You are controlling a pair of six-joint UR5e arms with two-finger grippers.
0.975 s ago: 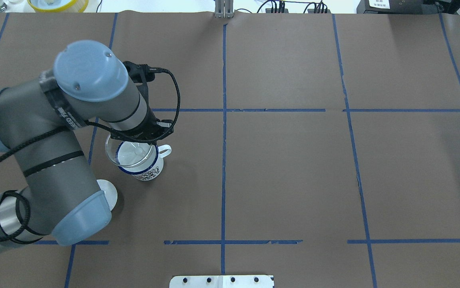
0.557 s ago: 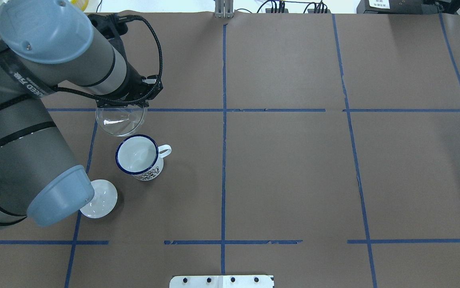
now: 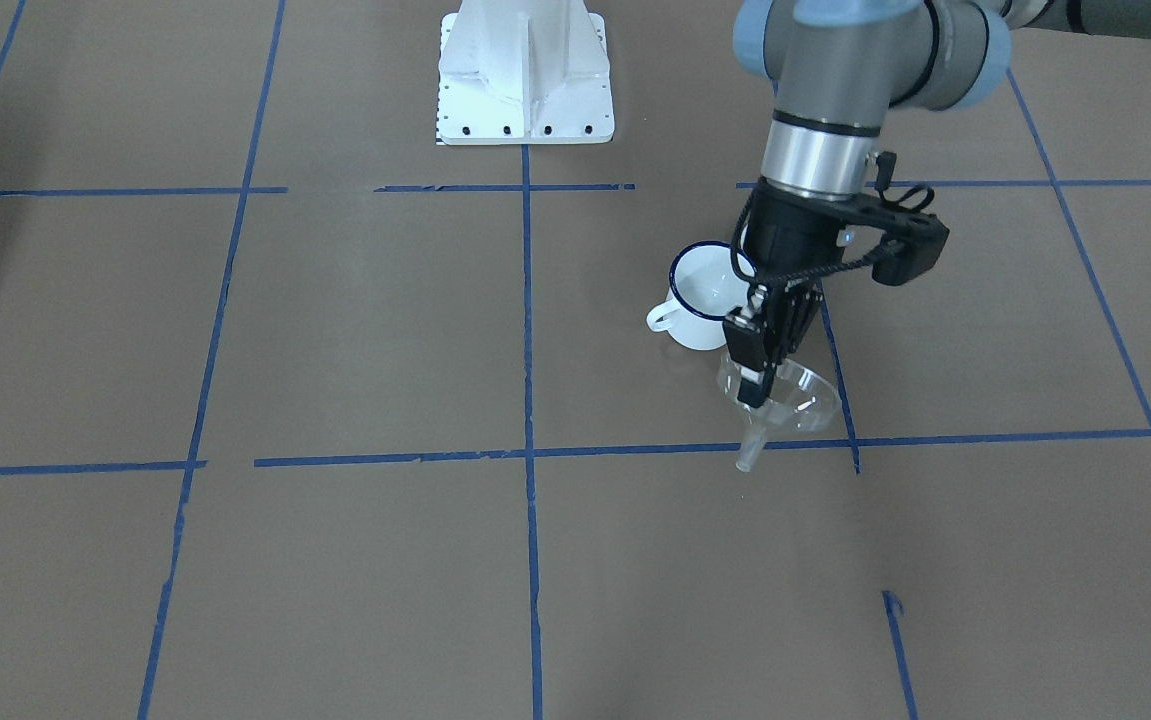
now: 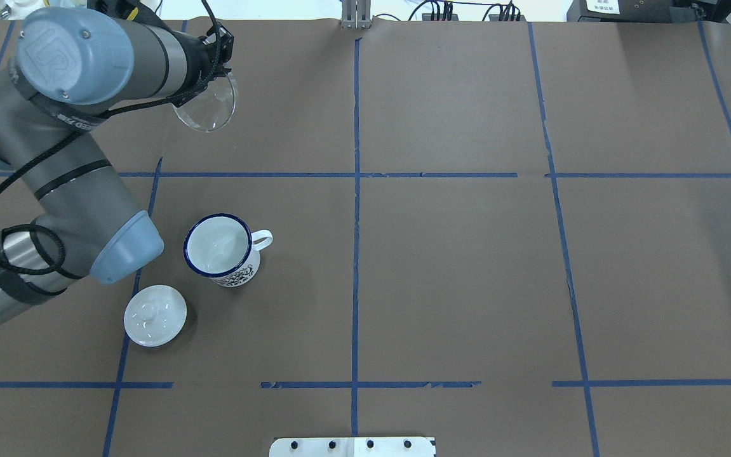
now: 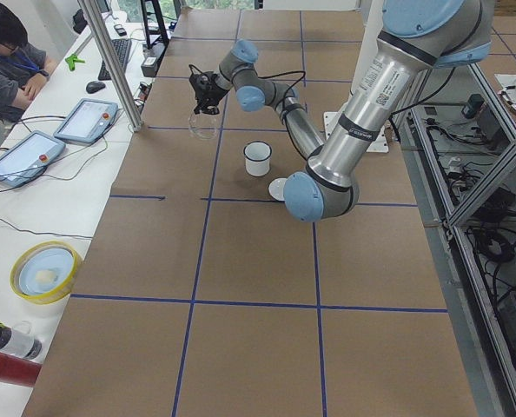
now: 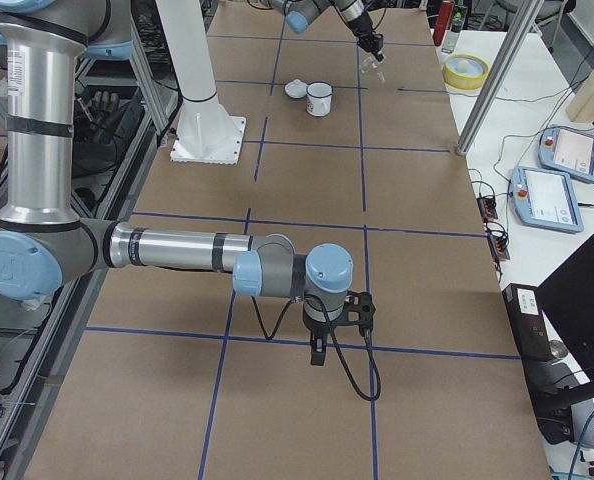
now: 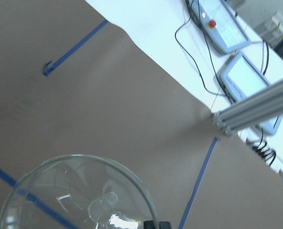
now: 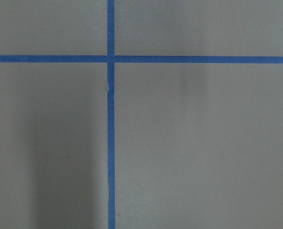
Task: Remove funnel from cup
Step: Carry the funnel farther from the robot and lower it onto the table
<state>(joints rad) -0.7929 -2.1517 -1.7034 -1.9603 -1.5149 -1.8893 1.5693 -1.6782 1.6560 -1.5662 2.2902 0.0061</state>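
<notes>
Toward the left edge of the bench [image 4: 467,285] I see the lid [image 4: 155,315], with the cup [image 4: 218,247] just beside it. Near the far left corner, the left gripper [image 3: 753,390] clenches its fingers on the rim of the funnel [image 3: 805,405]. For the right gripper [image 6: 318,352], the fingers stand wide open.

Wide table [image 4: 454,285] wrapped in flat brown paper, ruled into big squares by blue tape lines [image 4: 355,285]. Along one long edge, a white bench [image 5: 32,208], two blue tablet-like pendants with pale grey screens [image 5: 86,120] lying on it, a yellow-rimmed round bowl [image 5: 45,271] further along. Silver aluminium post [image 5: 112,65] rising at the seam. White metal pedestal [image 3: 525,70] bolted down opposite. Even, soft light, faint shadows.
</notes>
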